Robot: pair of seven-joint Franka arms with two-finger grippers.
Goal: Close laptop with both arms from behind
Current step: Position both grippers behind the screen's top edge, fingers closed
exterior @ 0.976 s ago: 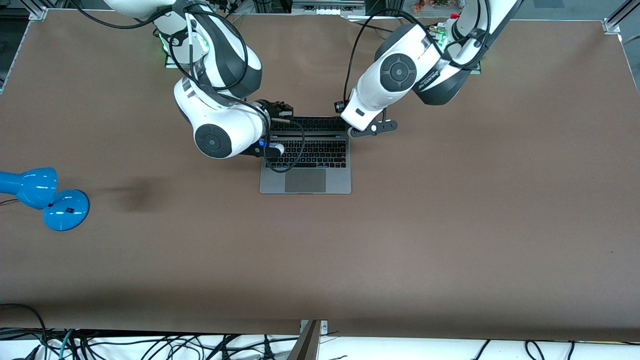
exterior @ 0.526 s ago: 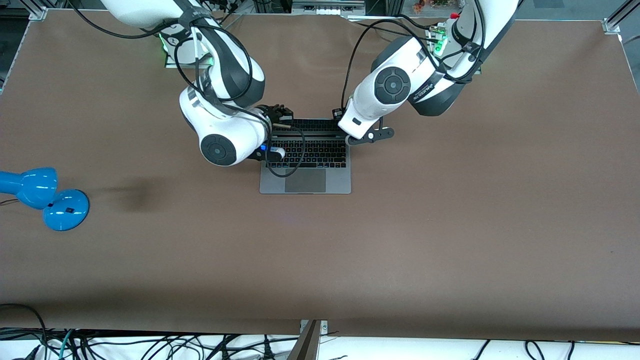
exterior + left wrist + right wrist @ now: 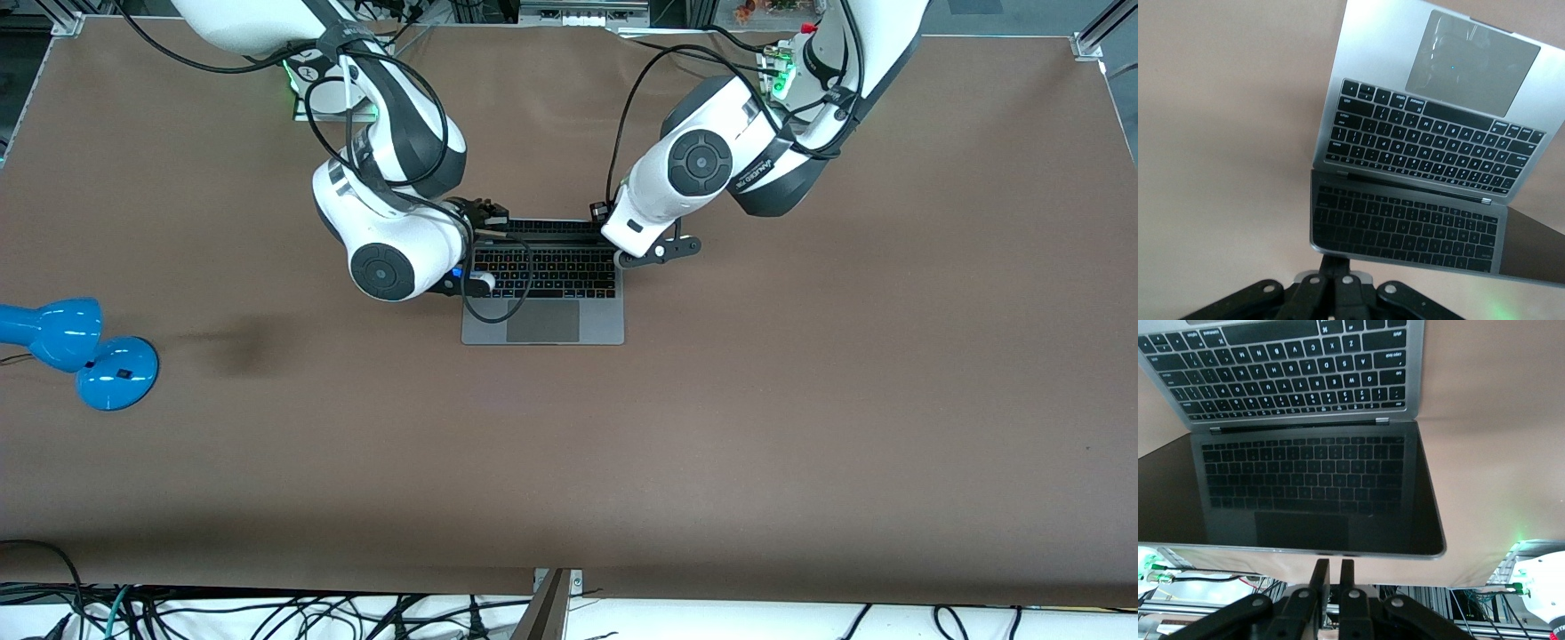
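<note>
Even overhead light, front view sharp. Soft dark smudge of shadow on the table (image 3: 800,400) near the blue lamp (image 3: 80,351). Laptop (image 3: 542,284) screen is dark and glossy, mirrors its own lit keys in both wrist views. Green glow blurs one corner of each wrist view.

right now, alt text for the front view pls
An open grey laptop sits mid-table with both white robot arms reaching over its screen edge, the left end effector and right end effector at its two upper corners. A blue lamp lies toward the right arm's end.
</note>
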